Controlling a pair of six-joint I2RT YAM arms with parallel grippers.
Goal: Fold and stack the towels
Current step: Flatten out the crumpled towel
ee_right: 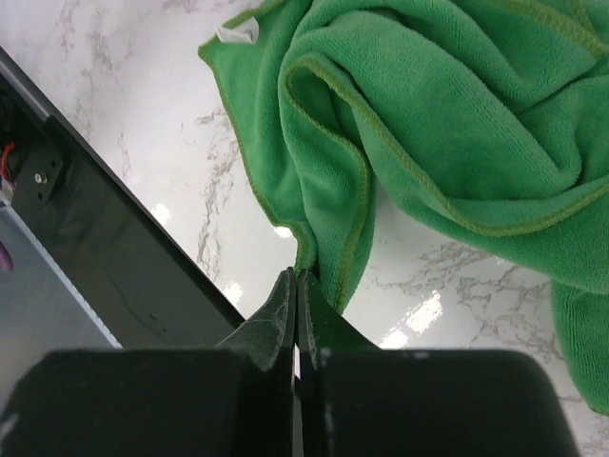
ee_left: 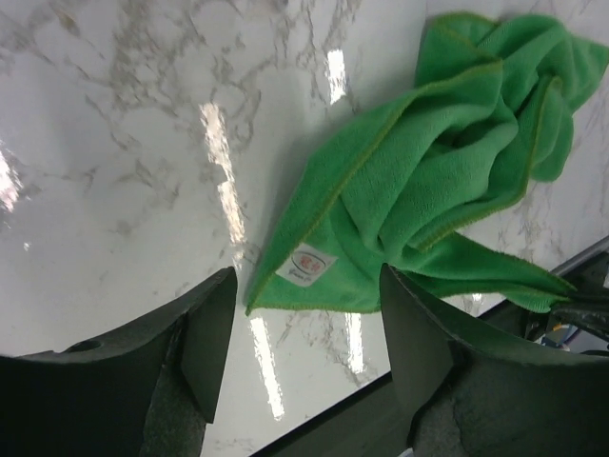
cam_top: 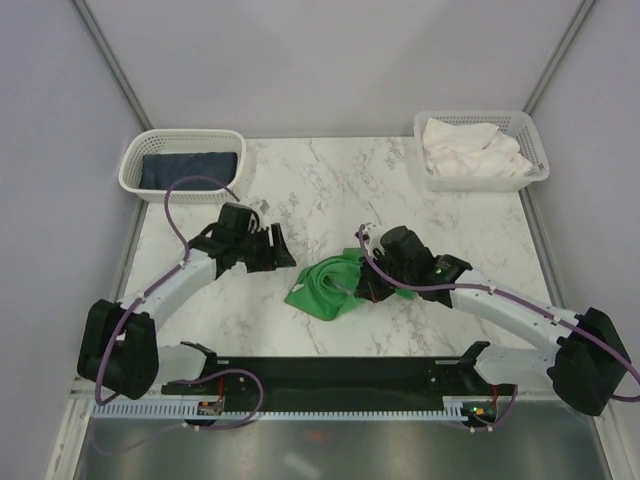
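The green towel [cam_top: 330,285] lies crumpled on the marble table, near the front middle. My right gripper [cam_top: 368,285] is at its right side; in the right wrist view it [ee_right: 298,276] is shut on a hem of the green towel [ee_right: 428,114]. My left gripper [cam_top: 276,250] is open and empty just left of the towel; in the left wrist view its fingertips [ee_left: 306,305] straddle the tagged corner of the towel [ee_left: 428,190] without touching it. The navy towel [cam_top: 188,168] lies folded in the left basket. The white towel [cam_top: 470,150] lies bunched in the right basket.
A white mesh basket [cam_top: 180,135] stands at the back left and another [cam_top: 538,150] at the back right. A black strip [cam_top: 340,375] runs along the table's near edge between the arm bases. Grey walls close in the sides and back.
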